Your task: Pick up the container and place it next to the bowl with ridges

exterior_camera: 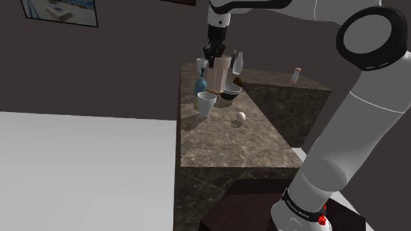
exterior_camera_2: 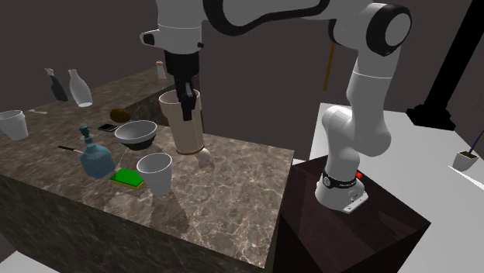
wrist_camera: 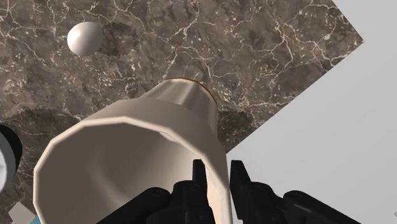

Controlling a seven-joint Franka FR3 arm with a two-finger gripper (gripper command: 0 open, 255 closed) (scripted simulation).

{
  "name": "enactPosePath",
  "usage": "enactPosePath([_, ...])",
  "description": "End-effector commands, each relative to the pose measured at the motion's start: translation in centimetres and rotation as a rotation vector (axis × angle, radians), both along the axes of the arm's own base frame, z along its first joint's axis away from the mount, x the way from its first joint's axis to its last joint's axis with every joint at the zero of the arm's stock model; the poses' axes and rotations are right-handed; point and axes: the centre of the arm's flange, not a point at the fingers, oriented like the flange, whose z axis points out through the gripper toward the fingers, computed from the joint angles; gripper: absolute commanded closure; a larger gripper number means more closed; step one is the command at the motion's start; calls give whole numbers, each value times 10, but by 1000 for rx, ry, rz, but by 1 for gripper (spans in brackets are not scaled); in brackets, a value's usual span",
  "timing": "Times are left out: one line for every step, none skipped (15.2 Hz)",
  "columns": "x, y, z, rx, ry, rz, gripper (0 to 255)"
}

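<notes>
A tall beige container (exterior_camera: 219, 75) (exterior_camera_2: 183, 124) (wrist_camera: 127, 153) stands upright over the marble counter (exterior_camera: 231, 144), right beside the grey ridged bowl (exterior_camera: 232, 90) (exterior_camera_2: 136, 133). My gripper (exterior_camera: 217, 57) (exterior_camera_2: 187, 99) (wrist_camera: 217, 168) comes straight down on it and is shut on its rim, one finger inside the mouth and one outside. The container's base sits low at the counter; I cannot tell whether it touches.
On the counter near the container are a small white ball (exterior_camera_2: 205, 158) (wrist_camera: 84, 37), a white cup (exterior_camera_2: 155, 172), a blue bottle (exterior_camera_2: 96, 157) and a green sponge (exterior_camera_2: 126, 178). Glass bottles (exterior_camera_2: 80, 88) stand further back. The counter's edge runs close to the container.
</notes>
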Motion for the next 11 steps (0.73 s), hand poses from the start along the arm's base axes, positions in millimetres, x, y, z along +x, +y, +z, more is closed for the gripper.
enactPosePath([-1, -1, 8, 0, -1, 0, 255])
enactPosePath([-2, -14, 6, 0, -1, 0, 255])
enactPosePath([-4, -27, 3, 0, -1, 0, 255])
enactPosePath([-5, -40, 1, 0, -1, 0, 255])
enactPosePath([-7, -52, -1, 0, -1, 0, 255])
enactPosePath([-9, -65, -3, 0, -1, 0, 255])
enactPosePath([-10, -78, -5, 0, -1, 0, 255])
enactPosePath([-12, -91, -8, 0, -1, 0, 255])
enactPosePath([-13, -104, -10, 0, -1, 0, 255])
enactPosePath([-15, -117, -12, 0, -1, 0, 255])
enactPosePath([-16, -130, -14, 0, -1, 0, 255])
